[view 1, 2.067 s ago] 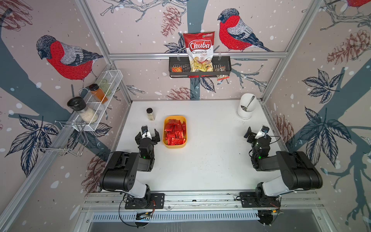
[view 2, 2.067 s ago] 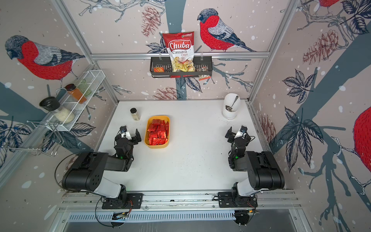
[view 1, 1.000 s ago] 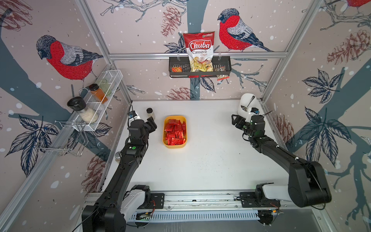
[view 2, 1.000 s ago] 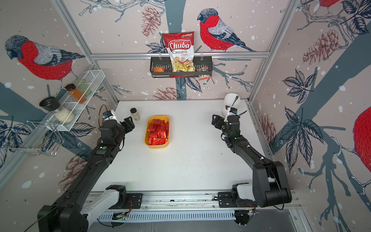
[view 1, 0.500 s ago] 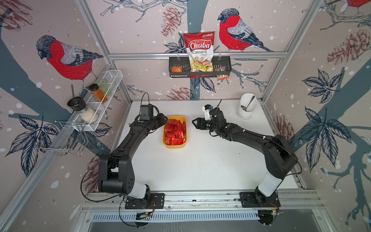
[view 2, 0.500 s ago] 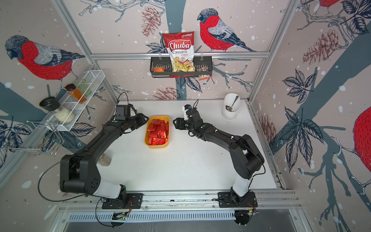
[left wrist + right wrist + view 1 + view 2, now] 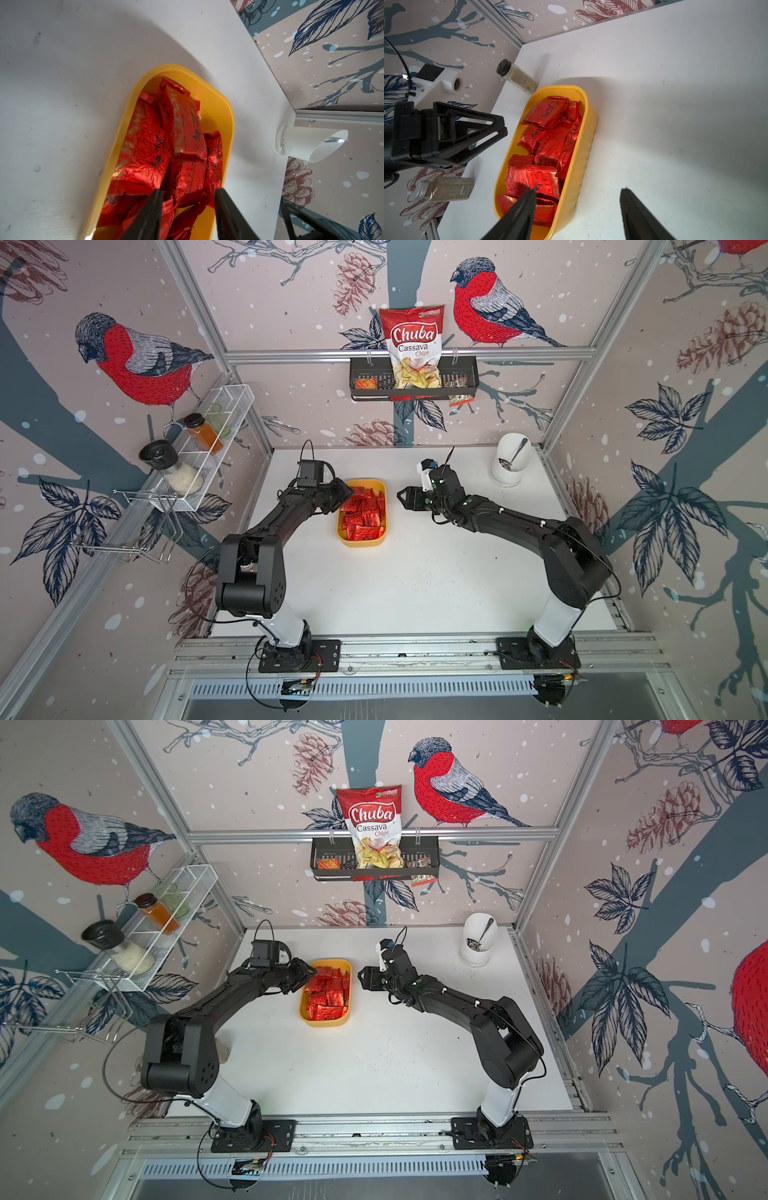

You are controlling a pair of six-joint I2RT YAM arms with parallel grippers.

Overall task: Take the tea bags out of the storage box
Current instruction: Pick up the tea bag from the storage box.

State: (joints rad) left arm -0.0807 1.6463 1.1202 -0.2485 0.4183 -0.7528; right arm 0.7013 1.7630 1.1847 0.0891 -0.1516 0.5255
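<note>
Your L claw (image 7: pixel 188 191) hung over the far end of the yellow box (image 7: pixel 360 542). Its fingers were spread, tips low over the red tea bags (image 7: pixel 362 512), w/ nothing pinched. Your R claw (image 7: pixel 578 190) sat just beside the box's opposite long side, spread wider and also empty. Every bag I could see lay in the box, piled and overlapping, w/ none out on the table (image 7: pixel 415 580).

Risks, imo:
- The foil looked slick and crumpled, so a pinch could've slipped off or caught two overlapping bags at once.
- The box looked light. A finger snagging the rim, or a bag wedged under others, could've dragged or tipped it.
- Both claws faced each other across a narrow box, so reaching in together risked a clash.
- A spice jar (image 7: pixel 519 80) sat near the box's far corner by the L arm, and a wide swing could've knocked it.
</note>
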